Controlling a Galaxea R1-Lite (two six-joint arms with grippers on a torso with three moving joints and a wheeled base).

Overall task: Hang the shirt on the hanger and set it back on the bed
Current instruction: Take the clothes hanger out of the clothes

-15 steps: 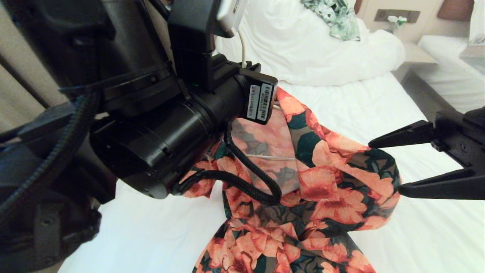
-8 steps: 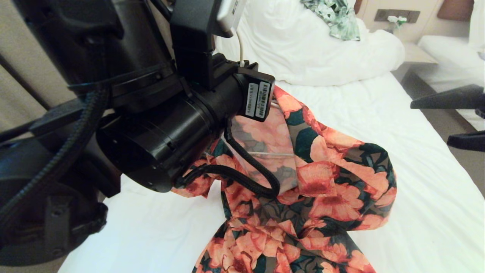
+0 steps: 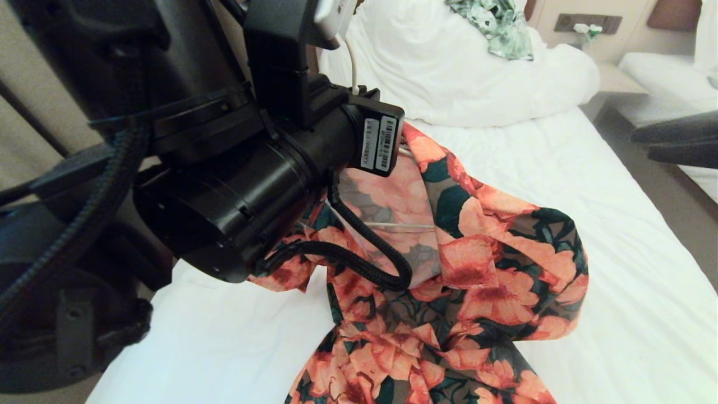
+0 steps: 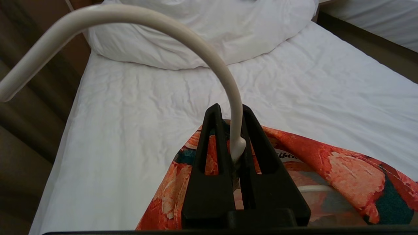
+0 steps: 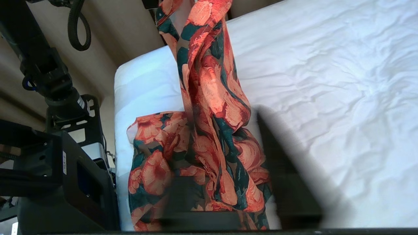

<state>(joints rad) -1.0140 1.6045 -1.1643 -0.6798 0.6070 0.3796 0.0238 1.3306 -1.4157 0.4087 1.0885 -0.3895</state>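
Note:
The flowered shirt hangs draped on the cream hanger, whose cross wire shows through the collar opening. The shirt's lower part lies bunched on the white bed. My left gripper is shut on the neck of the hanger's hook, holding it above the bed; the shirt and its neck label lie just under the fingers. In the head view the left arm hides that gripper. My right gripper hovers at the right edge, apart from the shirt, jaws narrowed, still open and empty. The right wrist view shows the shirt hanging.
A bulky white duvet lies at the head of the bed with a green-and-white garment on it. A second white bed stands to the right across a floor gap. My own base is beside the bed's near corner.
My right gripper has pulled away from the shirt's sleeve, up and to the right edge, and its jaws have drawn much closer together. The left arm and hanger have stayed put.

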